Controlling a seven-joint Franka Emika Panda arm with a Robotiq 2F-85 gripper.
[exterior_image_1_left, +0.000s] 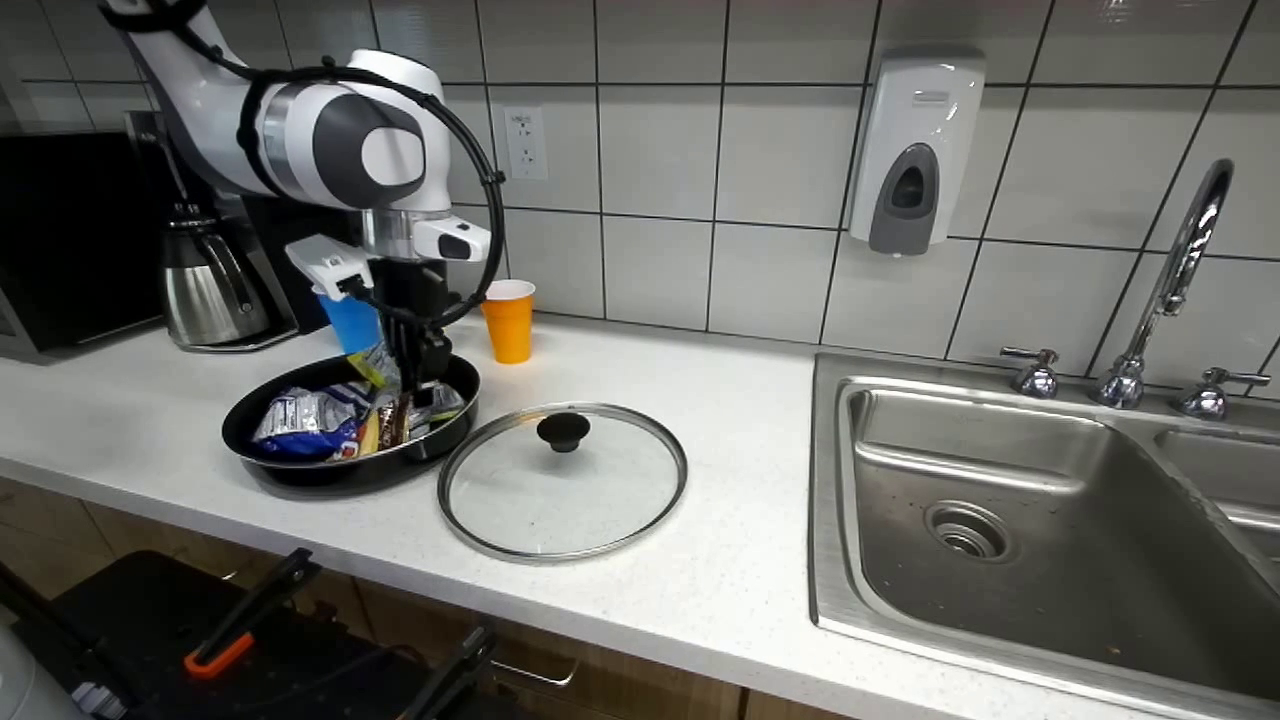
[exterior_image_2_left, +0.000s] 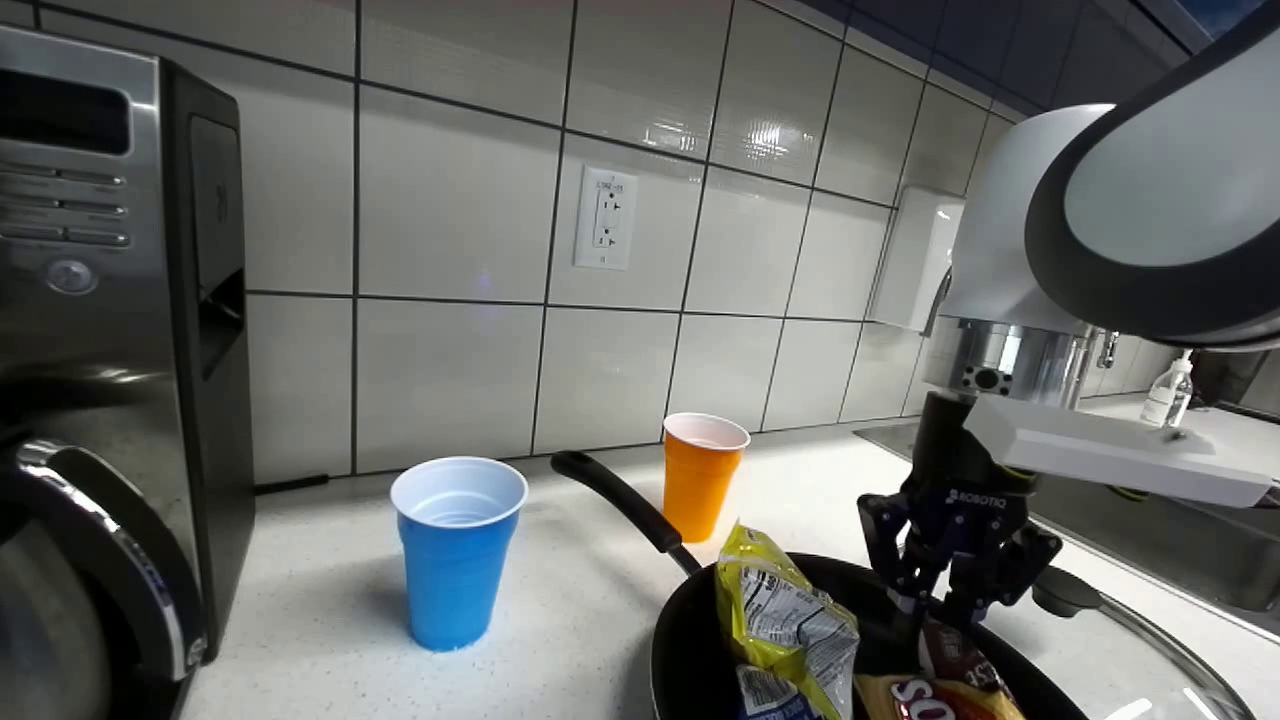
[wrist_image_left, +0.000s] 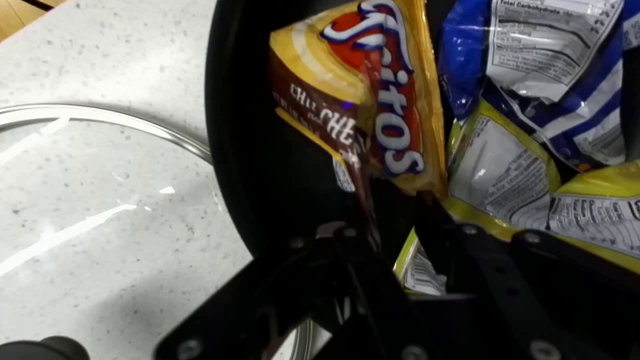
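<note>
My gripper (exterior_image_1_left: 413, 385) points down into a black pan (exterior_image_1_left: 340, 475); it also shows in an exterior view (exterior_image_2_left: 932, 605) and in the wrist view (wrist_image_left: 395, 212). The fingers are apart, with dark pan showing between them. A yellow and brown Fritos bag (wrist_image_left: 400, 115) lies at the fingertips. Its brown edge runs down along one finger; I cannot tell whether they touch. Blue bags (wrist_image_left: 465, 50) and yellow-green bags (wrist_image_left: 515, 165) lie beside it in the pan. A yellow-green bag (exterior_image_2_left: 790, 620) stands up near the pan's handle side. The fingers partly hide the Fritos bag's lower end.
A glass lid (exterior_image_1_left: 560, 490) with a black knob lies beside the pan. The pan's handle (exterior_image_2_left: 620, 500) points toward the wall between a blue cup (exterior_image_2_left: 458, 560) and an orange cup (exterior_image_2_left: 700, 480). A metal carafe (exterior_image_1_left: 210, 285) and a sink (exterior_image_1_left: 960, 480) flank the counter.
</note>
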